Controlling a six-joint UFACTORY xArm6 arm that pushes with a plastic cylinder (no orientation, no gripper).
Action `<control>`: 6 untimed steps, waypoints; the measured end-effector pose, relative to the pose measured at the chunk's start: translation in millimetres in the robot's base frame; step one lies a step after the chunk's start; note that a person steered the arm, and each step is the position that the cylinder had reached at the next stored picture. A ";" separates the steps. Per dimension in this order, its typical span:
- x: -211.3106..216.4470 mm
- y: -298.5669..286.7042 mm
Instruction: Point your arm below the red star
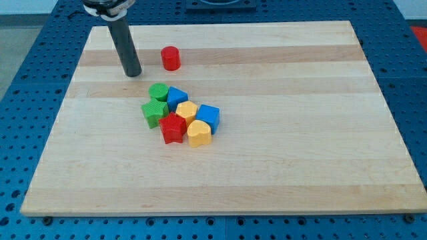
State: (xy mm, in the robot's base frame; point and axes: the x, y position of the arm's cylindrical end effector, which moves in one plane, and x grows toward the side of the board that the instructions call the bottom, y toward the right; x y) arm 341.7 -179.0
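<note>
The red star point(173, 127) lies on the wooden board point(300, 133) at the lower left of a tight cluster of blocks, left of centre. My tip point(133, 73) is toward the view's upper left, well above and left of the star and apart from every block. Touching the star are a green star point(155, 112) to its upper left, a yellow heart point(199, 133) to its right and a yellow hexagon point(187, 111) above it.
The cluster also holds a green cylinder point(159, 92), a blue triangular block point(177, 97) and a blue cube point(207, 117). A red cylinder point(171, 59) stands alone to the right of my tip. Blue perforated table surrounds the board.
</note>
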 end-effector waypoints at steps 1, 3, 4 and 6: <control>0.4 0.0; 61.9 -12.8; 136.9 -29.4; 209.7 5.3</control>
State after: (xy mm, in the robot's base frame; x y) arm 551.5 -173.6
